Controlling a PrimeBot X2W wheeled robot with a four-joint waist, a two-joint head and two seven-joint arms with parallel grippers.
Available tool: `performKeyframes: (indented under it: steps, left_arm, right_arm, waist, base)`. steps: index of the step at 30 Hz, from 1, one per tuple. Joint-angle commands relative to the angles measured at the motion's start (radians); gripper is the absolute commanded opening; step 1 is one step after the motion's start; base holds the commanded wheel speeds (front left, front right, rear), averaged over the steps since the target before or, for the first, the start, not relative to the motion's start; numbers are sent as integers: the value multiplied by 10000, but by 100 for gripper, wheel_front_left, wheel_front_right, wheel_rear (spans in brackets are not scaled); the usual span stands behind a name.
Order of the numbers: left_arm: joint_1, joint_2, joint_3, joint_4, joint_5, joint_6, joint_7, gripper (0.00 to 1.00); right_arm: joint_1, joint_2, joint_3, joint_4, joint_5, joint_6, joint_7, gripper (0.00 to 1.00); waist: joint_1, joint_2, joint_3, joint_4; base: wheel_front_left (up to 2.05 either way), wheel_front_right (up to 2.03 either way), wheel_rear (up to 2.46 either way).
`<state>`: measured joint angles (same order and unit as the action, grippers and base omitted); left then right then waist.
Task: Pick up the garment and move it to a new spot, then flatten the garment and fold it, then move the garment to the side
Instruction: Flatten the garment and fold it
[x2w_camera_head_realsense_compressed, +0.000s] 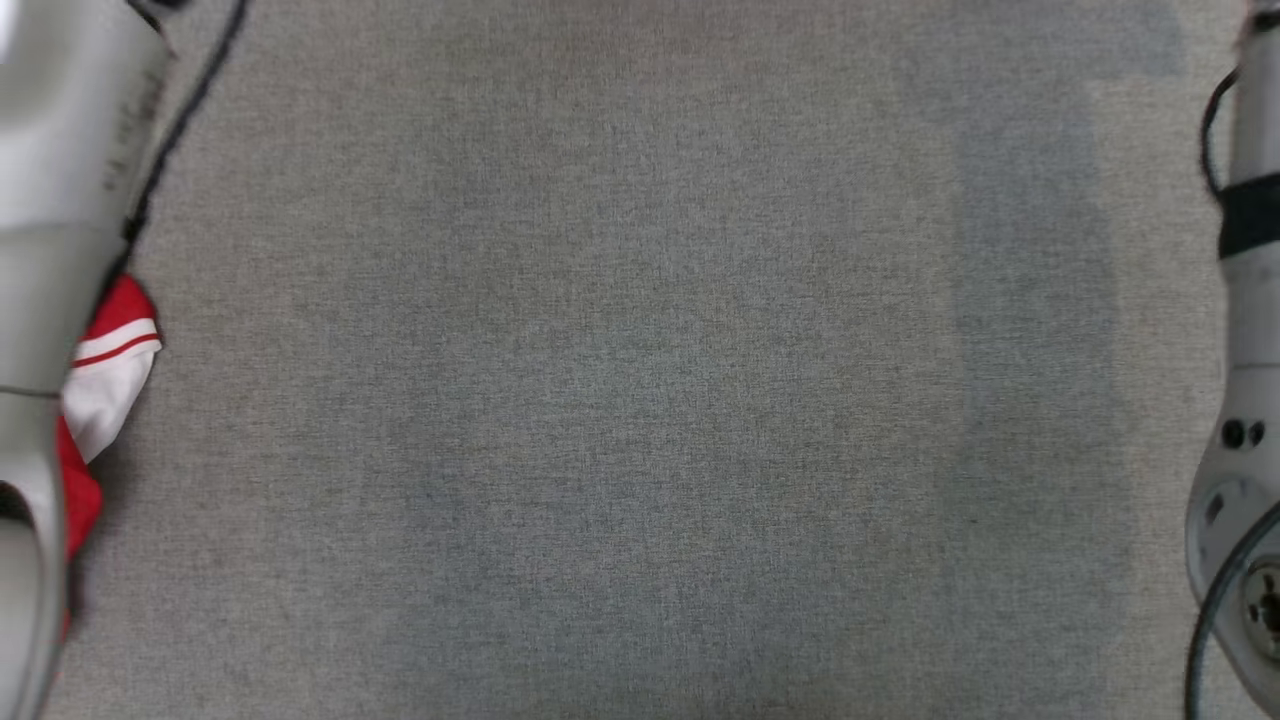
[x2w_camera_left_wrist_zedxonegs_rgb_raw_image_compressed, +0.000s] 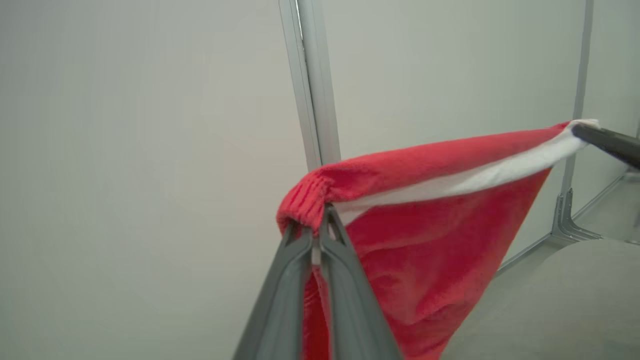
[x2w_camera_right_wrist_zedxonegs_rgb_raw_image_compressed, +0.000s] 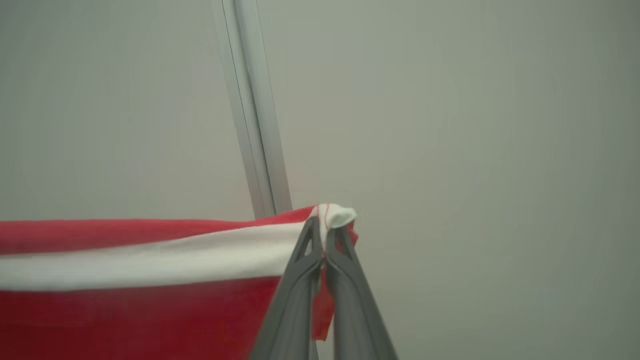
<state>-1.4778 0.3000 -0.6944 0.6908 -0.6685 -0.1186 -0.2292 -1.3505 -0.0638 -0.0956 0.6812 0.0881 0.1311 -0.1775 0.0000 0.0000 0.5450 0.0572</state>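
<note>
Left wrist view: my left gripper (x2w_camera_left_wrist_zedxonegs_rgb_raw_image_compressed: 316, 225) is pinched tight on the red garment (x2w_camera_left_wrist_zedxonegs_rgb_raw_image_compressed: 425, 260), its two grey fingers meeting on a ribbed red edge (x2w_camera_left_wrist_zedxonegs_rgb_raw_image_compressed: 305, 197) that bunches over their tips. From that pinch the cloth runs off to the right in a taut line. A white band (x2w_camera_left_wrist_zedxonegs_rgb_raw_image_compressed: 475, 177) follows the top edge until it reaches the dark finger of my other arm at the far right of the frame. Below that line the red fabric hangs in a soft, creased triangle. Behind it stand a pale wall (x2w_camera_left_wrist_zedxonegs_rgb_raw_image_compressed: 125, 150) and an upright metal post (x2w_camera_left_wrist_zedxonegs_rgb_raw_image_compressed: 310, 85).

Seen from the right wrist, my right gripper (x2w_camera_right_wrist_zedxonegs_rgb_raw_image_compressed: 326, 232) is likewise closed on the garment, holding a small white corner that pokes up between its fingertips (a thin red seam line runs over that tuft). From there the white band and the red cloth stretch away to the left, level and tight.

From the head, the grey woven tabletop (x2w_camera_head_realsense_compressed: 640, 400) spreads below, with my left forearm (x2w_camera_head_realsense_compressed: 60, 200) at its left edge and my right forearm (x2w_camera_head_realsense_compressed: 1250, 350) at its right. Another red-and-white garment shows just beside the left forearm, partly hidden behind it; whether it touches the tabletop I cannot tell. A black cable (x2w_camera_head_realsense_compressed: 190, 100) runs alongside the left forearm near the top left corner
</note>
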Motion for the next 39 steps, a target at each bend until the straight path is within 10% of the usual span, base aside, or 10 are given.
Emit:
performKeyframes:
  steps: [1,21,39]
  left_arm:
    - [304,-71,-118,207,7,-50,-117,0]
    - [4991,-521,-2928,370,54,-120,-368,0]
    - [7442,-564,-4429,-48,111,-122,-358,0]
  right_arm:
    - [337,0,83,368,-30,-5,-159,0]
    - [3877,-1726,3407,3869,1675,-3,-250,0]
    - [6596,-4012,7115,2068,5179,-5,2247,0]
  waist:
    - [0,0,195,42]
    - [0,0,-1414,348]
    - [0,0,-3688,224]
  base:
    - [0,0,0]
    - [0,0,0]
    - [0,0,0]
